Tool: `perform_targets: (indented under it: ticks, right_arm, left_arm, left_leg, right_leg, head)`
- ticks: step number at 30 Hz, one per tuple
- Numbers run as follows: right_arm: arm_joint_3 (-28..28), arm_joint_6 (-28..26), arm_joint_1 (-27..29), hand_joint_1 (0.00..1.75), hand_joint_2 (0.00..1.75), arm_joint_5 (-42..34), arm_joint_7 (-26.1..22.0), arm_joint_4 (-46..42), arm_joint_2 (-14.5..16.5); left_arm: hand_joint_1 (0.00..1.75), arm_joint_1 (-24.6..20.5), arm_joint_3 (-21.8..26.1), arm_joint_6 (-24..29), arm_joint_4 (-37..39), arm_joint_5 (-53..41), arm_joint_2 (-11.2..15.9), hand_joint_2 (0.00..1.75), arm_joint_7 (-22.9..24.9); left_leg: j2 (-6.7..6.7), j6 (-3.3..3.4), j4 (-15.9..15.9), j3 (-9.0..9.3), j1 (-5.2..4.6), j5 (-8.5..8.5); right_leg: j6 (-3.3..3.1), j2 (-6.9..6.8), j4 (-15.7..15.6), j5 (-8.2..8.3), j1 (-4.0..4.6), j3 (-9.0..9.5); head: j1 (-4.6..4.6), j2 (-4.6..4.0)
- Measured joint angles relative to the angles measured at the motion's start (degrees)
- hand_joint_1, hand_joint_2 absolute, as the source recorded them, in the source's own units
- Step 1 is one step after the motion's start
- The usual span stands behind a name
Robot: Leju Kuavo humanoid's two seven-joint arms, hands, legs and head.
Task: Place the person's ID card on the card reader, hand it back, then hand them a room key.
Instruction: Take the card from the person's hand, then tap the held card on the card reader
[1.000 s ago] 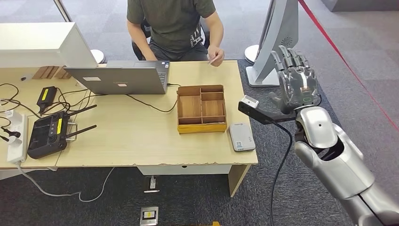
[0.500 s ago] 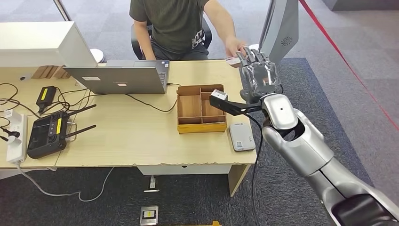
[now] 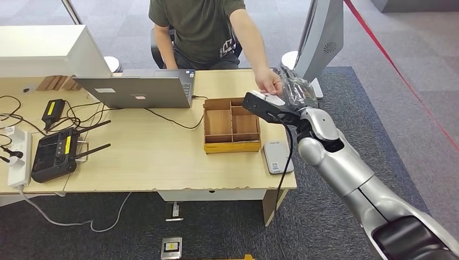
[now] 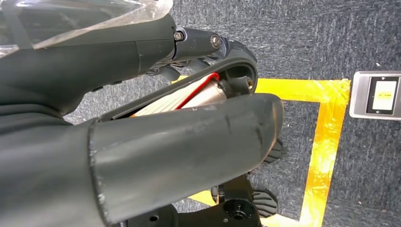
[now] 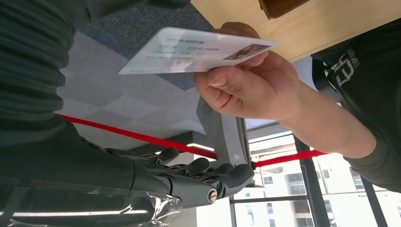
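The person across the table holds out a pale ID card (image 5: 198, 49) in one hand (image 3: 267, 81) over the table's far right corner. My right hand (image 3: 295, 92) is raised right beside that hand, with its fingers (image 5: 189, 177) spread and apart from the card. The card lies in the gap between my thumb and fingers without touching either. The white card reader (image 3: 277, 157) lies flat at the table's near right corner, below my right forearm. My left hand (image 4: 179, 146) hangs over the floor holding nothing.
A wooden divided tray (image 3: 231, 145) stands just left of the reader, its compartments bare. A laptop (image 3: 141, 89), a black controller (image 3: 54, 154), cables and a power strip (image 3: 19, 160) occupy the table's left half. A white stand (image 3: 319, 38) rises behind my right hand.
My right arm has swung left from beside the table toward the person. The person's hand has stretched out with the card to meet my right hand.
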Motion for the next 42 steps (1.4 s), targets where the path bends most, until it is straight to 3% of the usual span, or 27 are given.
perform_targets:
  ticks: [19,20,23,24,31,42]
  right_arm:
    - [2.3,-2.2,-1.2,0.0,1.75,1.5,0.2,3.1,0.0]
    - [2.4,-2.5,-1.4,0.12,1.75,1.8,0.2,3.3,0.0]
    - [2.8,-3.5,-1.9,1.43,1.75,3.0,-0.1,3.8,0.1]
    - [3.0,-4.0,-2.1,1.75,1.75,3.7,-0.2,4.0,0.1]
    - [3.9,-8.1,-2.3,1.75,1.75,7.4,-1.0,5.2,0.2]
    - [4.0,-7.4,-1.9,1.75,1.75,10.0,-2.2,6.4,0.5]
  left_arm:
    - [0.0,-0.5,-0.1,-0.1,0.0,-0.3,0.2,0.0,0.0]
    - [0.0,-0.5,-0.1,-0.1,0.0,-0.4,0.2,0.0,0.0]
    - [0.0,-0.6,-0.1,-0.1,0.0,-0.8,0.2,0.0,0.0]
    - [0.0,-0.6,-0.1,-0.1,0.0,-1.0,0.2,0.0,0.0]
    - [0.0,-1.1,-0.1,0.0,-0.2,-2.3,0.2,0.0,0.5]
    - [0.0,-1.7,-0.1,-0.3,-0.2,-3.2,0.2,0.0,1.2]
  left_leg:
    - [0.01,0.0,0.0,-0.01,0.0,0.0]
    - [0.01,0.0,0.0,-0.01,0.0,0.0]
    - [0.01,0.0,0.0,0.0,0.0,0.0]
    - [0.0,0.0,0.0,0.0,0.0,0.0]
    - [0.01,0.0,0.0,0.0,0.0,0.0]
    - [0.01,0.0,0.0,0.0,0.0,0.0]
  right_leg:
    - [0.0,0.0,0.0,0.0,0.0,0.0]
    - [0.0,0.0,0.0,0.0,0.0,0.0]
    - [0.0,0.0,0.0,0.0,0.0,0.0]
    - [0.0,0.0,0.0,0.01,0.0,0.0]
    - [0.0,0.0,0.0,0.01,0.0,0.0]
    - [0.0,0.01,0.0,0.01,0.0,0.0]
  head:
    - [-0.01,0.0]
    - [-0.01,0.0]
    - [-0.01,0.0]
    - [0.0,0.0]
    - [0.0,0.0]
    - [0.01,0.0]
